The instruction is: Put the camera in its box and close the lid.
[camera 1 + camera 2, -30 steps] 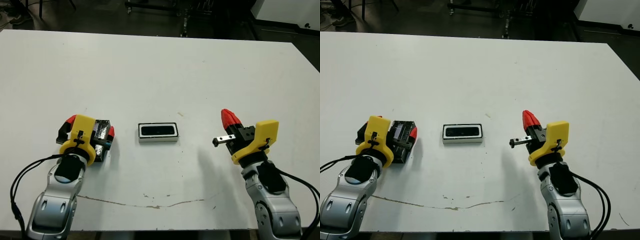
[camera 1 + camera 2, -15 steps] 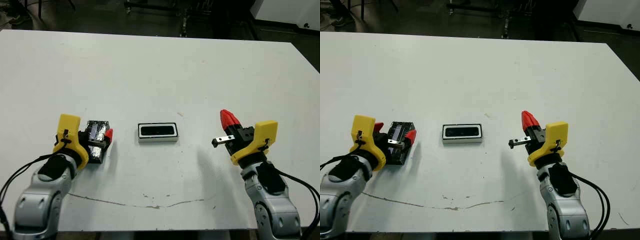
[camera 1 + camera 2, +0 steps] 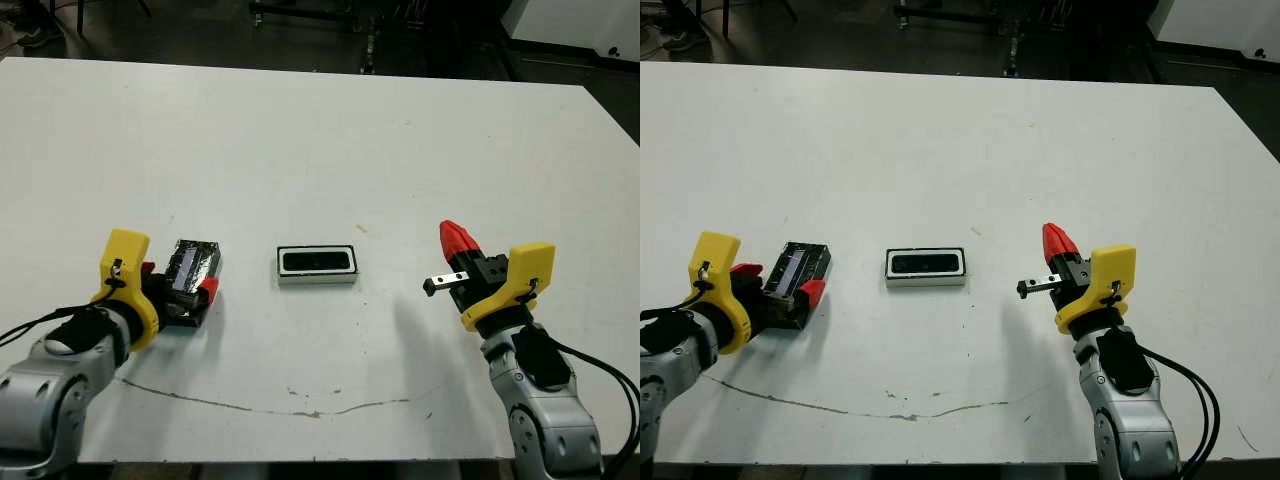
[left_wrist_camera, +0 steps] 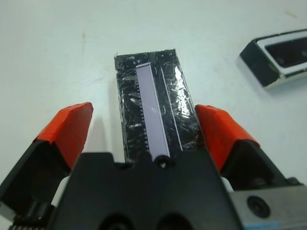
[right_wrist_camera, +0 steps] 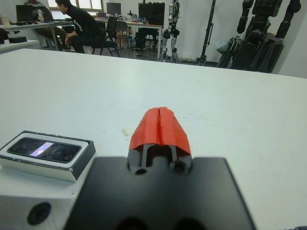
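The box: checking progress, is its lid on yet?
Off. The box sits uncovered; the lid lies apart between the left gripper's open fingers.

Wide white desk [image 3: 300, 130] w/ thin dark scratch [image 3: 300, 410] nr front edge. Dark floor [image 3: 200, 25] beyond. Seated person [image 5: 79, 26] at far workstations.

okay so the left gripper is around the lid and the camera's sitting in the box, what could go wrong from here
1. The left gripper is open, its fingers either side of the lid; closing off-centre may skew the glossy lid or let it slip.
2. The box sits loose on the table, with the right gripper shut and apart from it, so pressing the lid on could push it away.
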